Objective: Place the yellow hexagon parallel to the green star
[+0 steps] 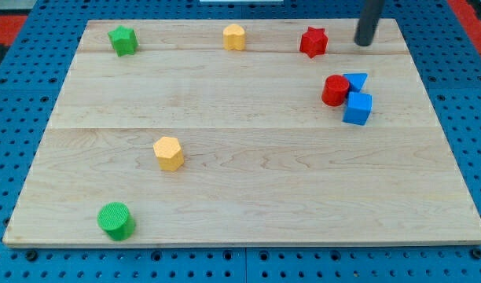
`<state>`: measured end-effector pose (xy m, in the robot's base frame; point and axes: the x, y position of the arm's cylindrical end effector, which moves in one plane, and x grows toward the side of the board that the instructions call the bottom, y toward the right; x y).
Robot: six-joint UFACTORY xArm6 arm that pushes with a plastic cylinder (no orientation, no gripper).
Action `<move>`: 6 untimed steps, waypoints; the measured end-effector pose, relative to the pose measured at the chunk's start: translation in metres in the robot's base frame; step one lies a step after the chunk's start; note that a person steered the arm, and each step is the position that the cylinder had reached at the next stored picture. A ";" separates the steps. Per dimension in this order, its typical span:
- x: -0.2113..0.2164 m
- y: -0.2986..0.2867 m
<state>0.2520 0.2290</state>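
Note:
A green star (123, 40) sits at the view's top left of the wooden board. A yellow heart (234, 37) sits at the view's top middle, level with the star. A more orange-yellow hexagon (169, 152) sits left of the board's centre. My tip (364, 43) is at the view's top right, just right of the red star (313, 42) and far from both yellow blocks.
A red cylinder (334, 90), a blue triangle (355, 79) and a blue cube (357, 108) cluster at the view's right, below my tip. A green cylinder (115, 221) stands near the bottom left corner. The wooden board (248, 181) lies on a blue pegboard.

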 end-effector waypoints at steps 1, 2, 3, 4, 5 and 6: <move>0.000 0.026; 0.000 0.043; 0.000 0.048; -0.002 0.047; 0.010 0.041; 0.047 0.030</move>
<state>0.2985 0.2594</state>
